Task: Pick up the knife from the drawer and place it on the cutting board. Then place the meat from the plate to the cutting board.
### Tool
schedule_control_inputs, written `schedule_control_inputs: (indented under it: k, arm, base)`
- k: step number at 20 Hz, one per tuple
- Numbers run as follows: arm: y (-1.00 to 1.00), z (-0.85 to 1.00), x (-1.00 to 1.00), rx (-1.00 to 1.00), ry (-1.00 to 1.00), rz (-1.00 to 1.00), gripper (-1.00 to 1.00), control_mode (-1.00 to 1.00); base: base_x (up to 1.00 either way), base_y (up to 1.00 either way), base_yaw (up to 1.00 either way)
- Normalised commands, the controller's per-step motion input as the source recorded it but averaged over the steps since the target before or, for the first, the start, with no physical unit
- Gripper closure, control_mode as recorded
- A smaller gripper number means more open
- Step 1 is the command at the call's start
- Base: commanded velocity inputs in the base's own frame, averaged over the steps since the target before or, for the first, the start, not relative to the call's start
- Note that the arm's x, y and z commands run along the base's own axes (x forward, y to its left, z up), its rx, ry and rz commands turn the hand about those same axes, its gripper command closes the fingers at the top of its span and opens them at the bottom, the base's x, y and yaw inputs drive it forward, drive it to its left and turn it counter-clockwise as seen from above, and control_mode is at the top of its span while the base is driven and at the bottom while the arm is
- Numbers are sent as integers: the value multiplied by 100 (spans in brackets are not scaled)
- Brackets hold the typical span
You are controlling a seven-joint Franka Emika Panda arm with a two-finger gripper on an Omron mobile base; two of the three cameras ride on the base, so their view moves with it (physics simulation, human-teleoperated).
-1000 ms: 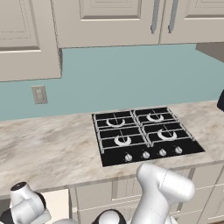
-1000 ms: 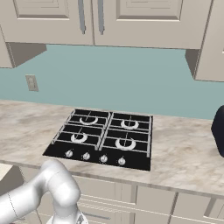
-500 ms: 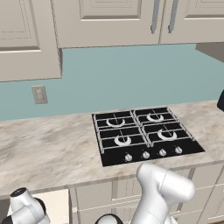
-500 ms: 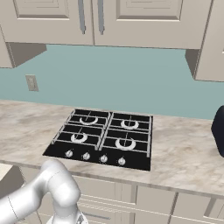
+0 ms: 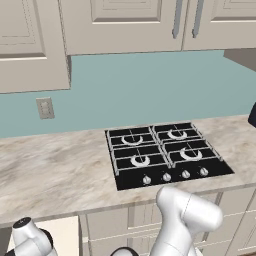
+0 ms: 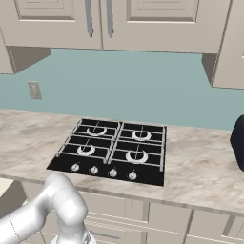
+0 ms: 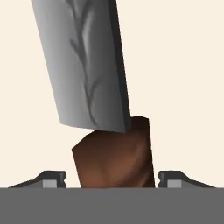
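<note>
Closing in on the knife in the drawer

The knife [image 7: 98,100] lies flat on the drawer [image 7: 183,65] floor, its brown handle between the gripper [image 7: 112,179] fingertips, which stand apart on either side, not yet touching. I'd squeeze square on the handle, then lift straight. Overhead the counter [image 5: 55,175] and hob [image 5: 165,155] call for care.

One knife [image 7: 87,65], one stove [image 5: 165,155], four burners.
</note>
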Motion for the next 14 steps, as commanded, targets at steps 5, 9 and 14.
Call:
schedule_control_inputs:
  k: [5,9,14]
  arm:
    - [0,-12,0,0,-2,0,100,-100]
    - [0,6,-23,0,-10,0,100,-100]
    - [0,33,-46,6,-2,-1,100,-100]
  base:
    - [0,0,0]
    - [0,0,0]
    - [0,0,0]
